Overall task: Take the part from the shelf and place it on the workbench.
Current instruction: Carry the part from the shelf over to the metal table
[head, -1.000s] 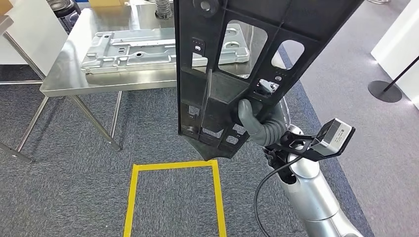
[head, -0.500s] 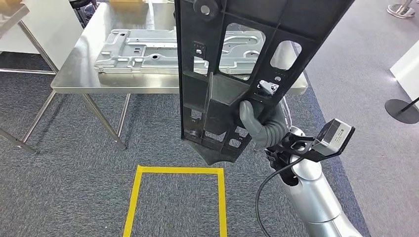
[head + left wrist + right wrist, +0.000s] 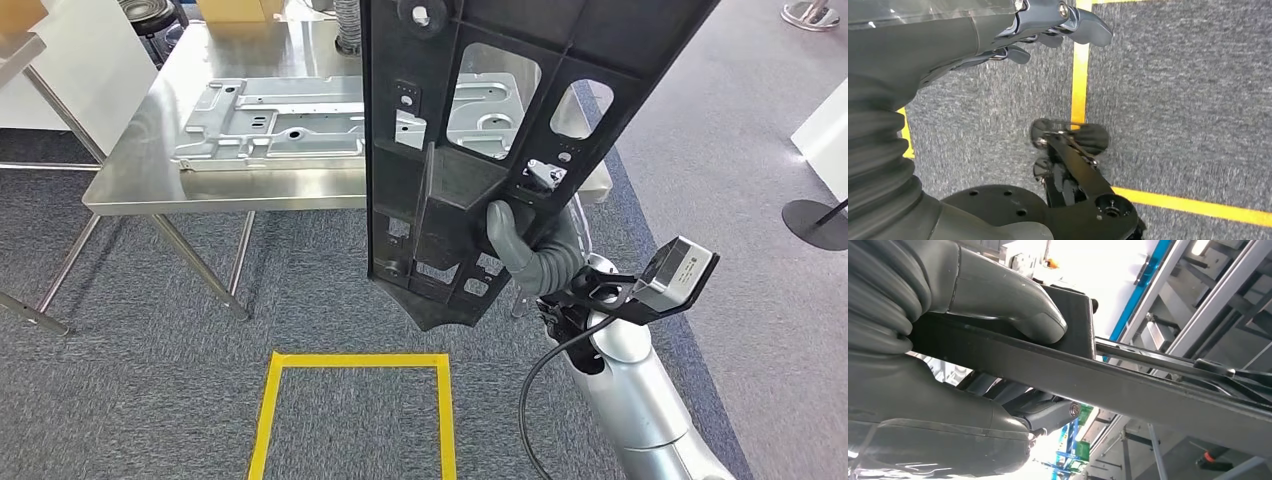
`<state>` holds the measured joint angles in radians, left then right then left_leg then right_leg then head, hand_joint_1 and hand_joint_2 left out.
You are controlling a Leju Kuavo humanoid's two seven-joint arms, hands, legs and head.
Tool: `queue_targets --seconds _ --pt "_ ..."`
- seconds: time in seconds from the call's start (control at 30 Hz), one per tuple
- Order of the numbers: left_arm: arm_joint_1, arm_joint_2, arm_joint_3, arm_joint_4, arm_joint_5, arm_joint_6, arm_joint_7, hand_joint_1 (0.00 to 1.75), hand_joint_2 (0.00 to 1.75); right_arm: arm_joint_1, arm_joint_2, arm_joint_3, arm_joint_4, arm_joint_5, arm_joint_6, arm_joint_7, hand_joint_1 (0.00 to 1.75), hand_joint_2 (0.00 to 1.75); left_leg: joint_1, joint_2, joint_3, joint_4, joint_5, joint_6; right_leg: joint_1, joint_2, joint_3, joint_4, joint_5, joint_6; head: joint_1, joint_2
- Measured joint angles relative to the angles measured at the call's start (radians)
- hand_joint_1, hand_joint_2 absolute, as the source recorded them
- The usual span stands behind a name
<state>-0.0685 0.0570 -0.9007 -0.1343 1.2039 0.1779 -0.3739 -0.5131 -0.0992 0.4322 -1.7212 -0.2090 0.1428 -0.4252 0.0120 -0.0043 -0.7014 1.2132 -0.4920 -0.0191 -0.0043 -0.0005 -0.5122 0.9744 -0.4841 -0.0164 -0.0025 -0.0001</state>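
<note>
While your right hand [image 3: 525, 250] grips the black part [image 3: 480, 130] upright before the desk [image 3: 140, 180], your left hand [image 3: 998, 35] hangs empty, fingers loosely apart.

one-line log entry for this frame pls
stage: carrying to workbench | right hand: grips black part, upright | left hand: holds nothing, over carpet | part not yet placed

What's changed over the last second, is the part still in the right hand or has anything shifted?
Nothing was let go. The right hand still grips the large black plastic frame part, held upright as before. The view itself shifted as the robot moved: the steel workbench, the grey metal panel on it and the yellow tape square on the carpet all slid together, so they did not move. The left hand hangs empty above the carpet.
</note>
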Motion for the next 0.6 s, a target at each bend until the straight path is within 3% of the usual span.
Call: queue_targets --seconds 0.07,0.1,0.23,0.3,0.4,0.43,0.47,0.5,0.57,0.6 --pt "0.000 0.000 0.000 0.000 0.000 0.001 0.000 0.00 1.75 0.000 0.000 0.000 0.000 0.000 0.000 -0.001 1.75 1.75 0.000 0.005 0.063 -0.145 0.070 0.005 0.001 0.000 0.020 0.001 -0.019 0.009 0.000 0.000" --pt "0.000 0.000 -0.001 0.000 0.000 0.001 0.000 0.00 1.75 0.000 0.000 0.000 0.000 0.000 0.000 -0.001 1.75 1.75 -0.002 0.006 0.083 -0.189 0.082 0.010 0.002 0.000 0.025 0.000 -0.026 0.015 0.000 0.000" --pt "-0.001 -0.001 -0.004 0.000 0.000 0.001 -0.002 0.00 1.75 0.002 0.000 -0.001 -0.001 0.004 0.000 -0.005 1.75 1.75 -0.003 0.000 0.103 -0.209 0.061 0.040 0.004 0.000 0.029 0.020 -0.028 0.035 0.002 0.000" --pt "-0.001 -0.001 -0.006 0.000 0.000 0.001 -0.003 0.00 1.75 0.003 0.000 -0.002 -0.002 0.005 0.000 -0.009 1.75 1.75 -0.001 -0.002 0.119 -0.212 0.052 0.051 0.002 0.000 -0.013 0.099 -0.042 0.042 0.004 0.000" --pt "0.000 0.000 -0.008 0.000 0.000 0.002 -0.004 0.00 1.75 0.012 0.000 -0.006 -0.002 0.007 0.000 -0.012 1.75 1.75 -0.003 -0.004 0.140 -0.214 0.030 0.059 -0.001 0.000 -0.148 0.284 -0.105 0.051 0.006 0.000" --pt "0.002 0.000 -0.010 0.000 0.000 0.002 -0.004 0.00 1.75 0.017 0.000 -0.006 -0.001 0.007 0.001 -0.012 1.75 1.75 -0.004 -0.006 0.149 -0.214 0.021 0.060 -0.002 0.000 -0.181 0.310 -0.112 0.052 0.006 0.000" --pt "0.003 0.000 -0.012 0.000 0.000 0.002 -0.004 0.00 1.75 0.021 0.000 -0.007 -0.001 0.008 0.001 -0.014 1.75 1.75 -0.005 -0.007 0.160 -0.214 0.012 0.060 -0.001 0.000 -0.197 0.302 -0.099 0.050 0.006 0.000" --pt "0.004 0.000 -0.014 0.000 0.000 0.002 -0.004 0.00 1.75 0.024 0.000 -0.008 -0.001 0.009 0.000 -0.016 1.75 1.75 -0.007 -0.009 0.174 -0.214 0.002 0.059 0.000 0.000 -0.193 0.256 -0.064 0.045 0.006 0.000" --pt "0.005 -0.002 -0.018 0.000 0.001 0.002 -0.004 0.00 1.75 0.029 0.000 -0.009 -0.001 0.010 0.000 -0.025 1.75 1.75 -0.011 -0.010 0.199 -0.215 -0.017 0.056 0.008 0.001 -0.159 0.121 0.036 0.025 0.006 0.000" --pt "0.004 -0.003 -0.019 0.000 0.002 0.002 -0.005 0.00 1.75 0.031 0.000 -0.010 -0.002 0.011 0.000 -0.029 1.75 1.75 -0.012 -0.011 0.209 -0.217 -0.027 0.052 0.014 0.003 -0.143 0.069 0.064 0.015 0.006 0.000"
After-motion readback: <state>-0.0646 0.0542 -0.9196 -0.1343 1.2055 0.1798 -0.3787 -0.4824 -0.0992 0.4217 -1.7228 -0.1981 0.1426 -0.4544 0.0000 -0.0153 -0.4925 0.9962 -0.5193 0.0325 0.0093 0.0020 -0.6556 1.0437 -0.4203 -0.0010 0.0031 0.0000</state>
